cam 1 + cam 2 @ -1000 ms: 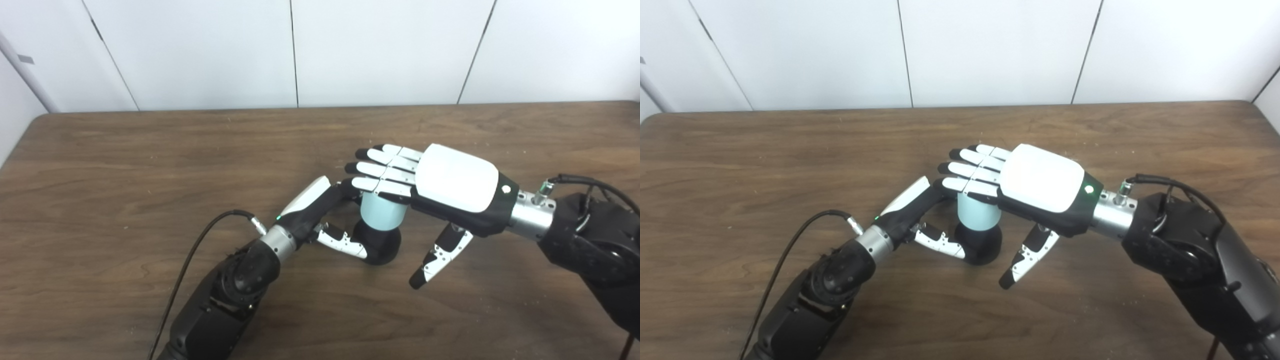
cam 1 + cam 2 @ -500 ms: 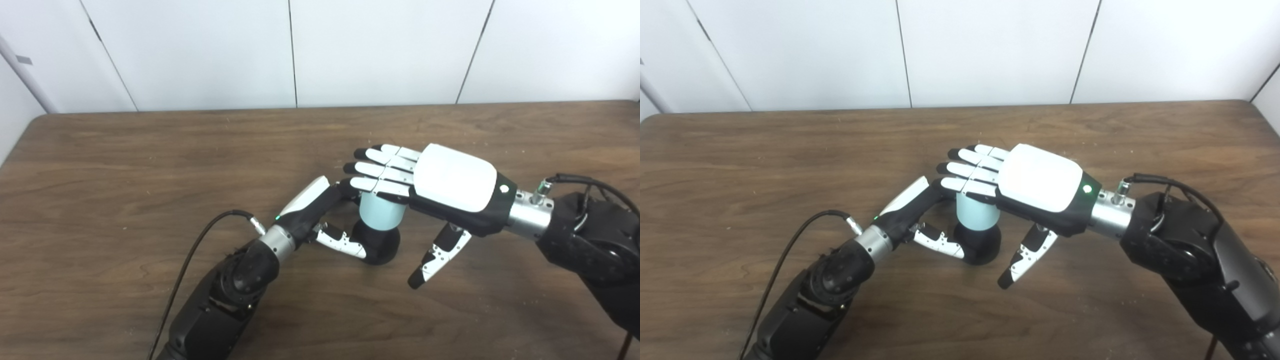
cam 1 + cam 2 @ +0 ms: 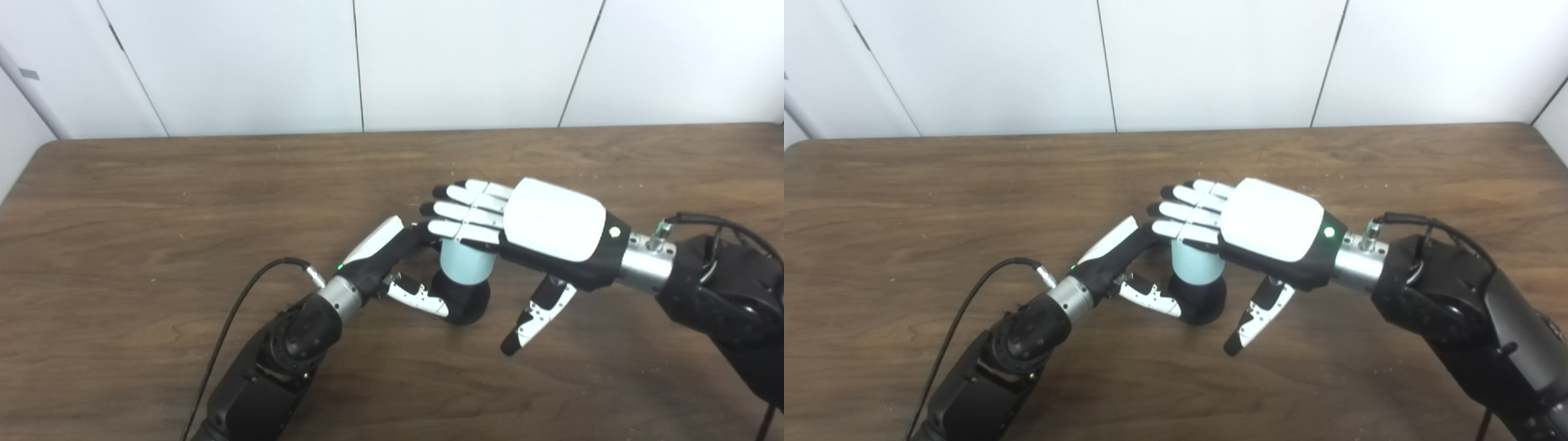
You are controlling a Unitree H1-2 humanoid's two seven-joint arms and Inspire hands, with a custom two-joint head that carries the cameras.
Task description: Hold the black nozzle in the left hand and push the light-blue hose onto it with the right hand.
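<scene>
My left hand point(image 3: 392, 260) grips black nozzle point(image 3: 465, 300). Right hand point(image 3: 527, 223) flat, fingers spread, atop light-blue hose point(image 3: 467, 264). Risk: off-centre press tips hose, cocks it sideways.

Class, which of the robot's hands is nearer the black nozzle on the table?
Left. The left hand wraps the black nozzle at table level; the right hand lies flat on the light-blue hose above.

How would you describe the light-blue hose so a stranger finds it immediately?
Look at the middle of the brown table, where the two hands meet. The light-blue hose stands upright on the black nozzle, under the right hand; it is the only pale blue thing.
</scene>
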